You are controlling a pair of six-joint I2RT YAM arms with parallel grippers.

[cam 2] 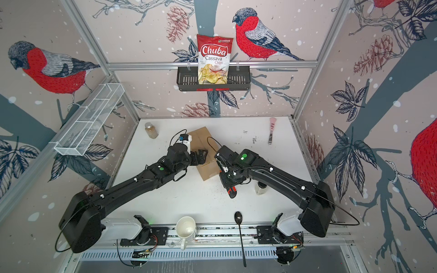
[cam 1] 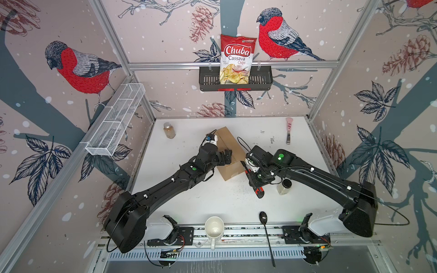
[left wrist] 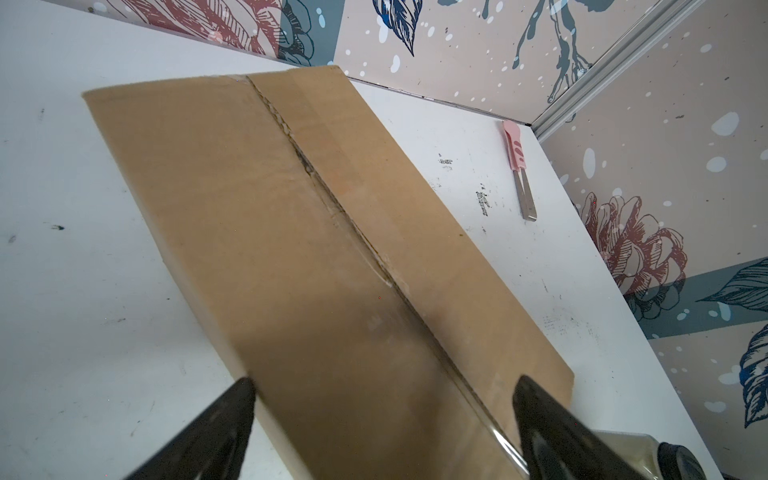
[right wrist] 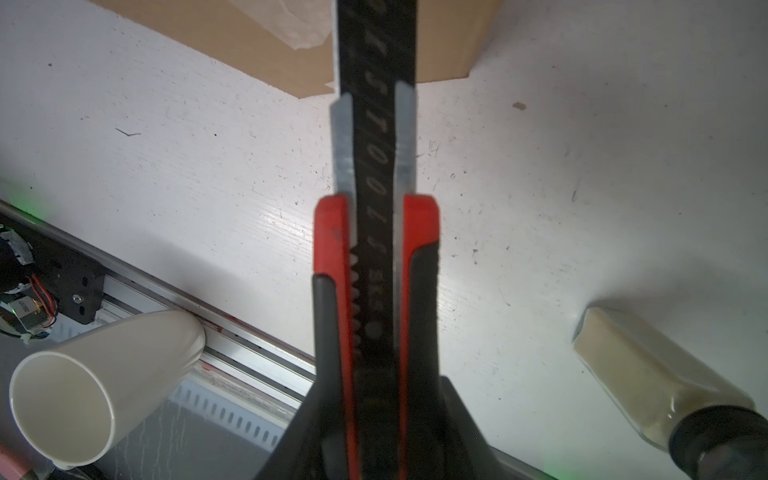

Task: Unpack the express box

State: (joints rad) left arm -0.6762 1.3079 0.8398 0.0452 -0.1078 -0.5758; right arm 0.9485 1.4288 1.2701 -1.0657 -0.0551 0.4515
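One brown taped cardboard carton (left wrist: pixel 291 249) is overhung by the wide-spread left gripper (left wrist: pixel 384 386); one red-and-black utility knife (right wrist: pixel 419 220) is clamped in the right gripper (right wrist: pixel 376 332).

I run two matte black arms, the left arm (cam 1: pixel 165 186) and the right arm (cam 1: pixel 314 175). Each swells into a bulky rounded shoulder housing (cam 1: pixel 125 219) above a white base block (cam 1: pixel 158 228). Each arm wears a round green dot (cam 1: pixel 194 168). Small white clips (cam 1: pixel 145 196) pin down a thin black cable (cam 1: pixel 408 221). The left gripper (left wrist: pixel 384 382) has matte black, tapered jaws.
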